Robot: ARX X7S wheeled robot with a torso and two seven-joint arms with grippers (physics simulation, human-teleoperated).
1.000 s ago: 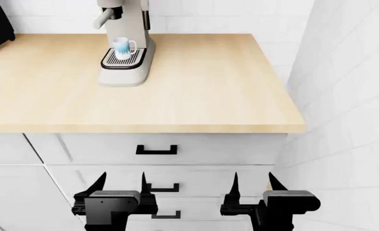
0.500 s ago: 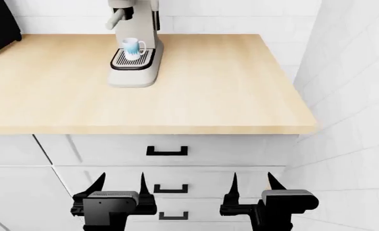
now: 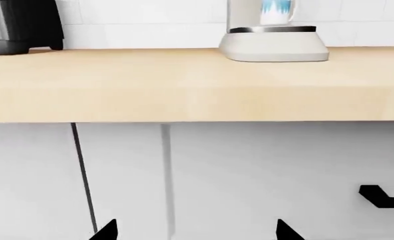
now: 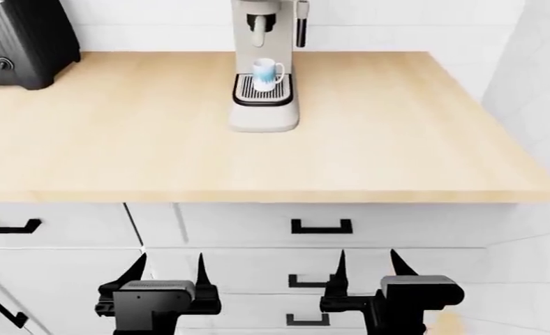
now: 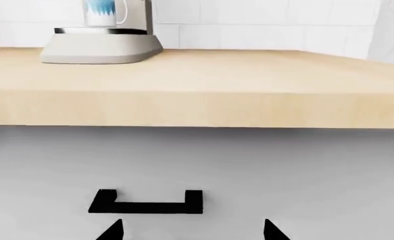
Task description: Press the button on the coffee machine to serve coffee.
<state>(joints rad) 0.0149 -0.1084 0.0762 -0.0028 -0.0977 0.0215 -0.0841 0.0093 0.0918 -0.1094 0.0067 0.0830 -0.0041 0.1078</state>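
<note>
One coffee machine (image 4: 266, 70), one mug (image 4: 266, 71), one toaster (image 4: 24, 42), two grippers (image 4: 168, 269) (image 4: 366, 265)

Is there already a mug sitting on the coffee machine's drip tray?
Yes, a white mug with blue markings stands on the black slotted drip tray of the coffee machine, under the spout.

Black toaster (image 4: 19, 43) on wooden countertop (image 4: 396, 146), white drawers (image 4: 256, 227) with black handles below.

The coffee machine (image 4: 266, 66) head is cropped off.
</note>
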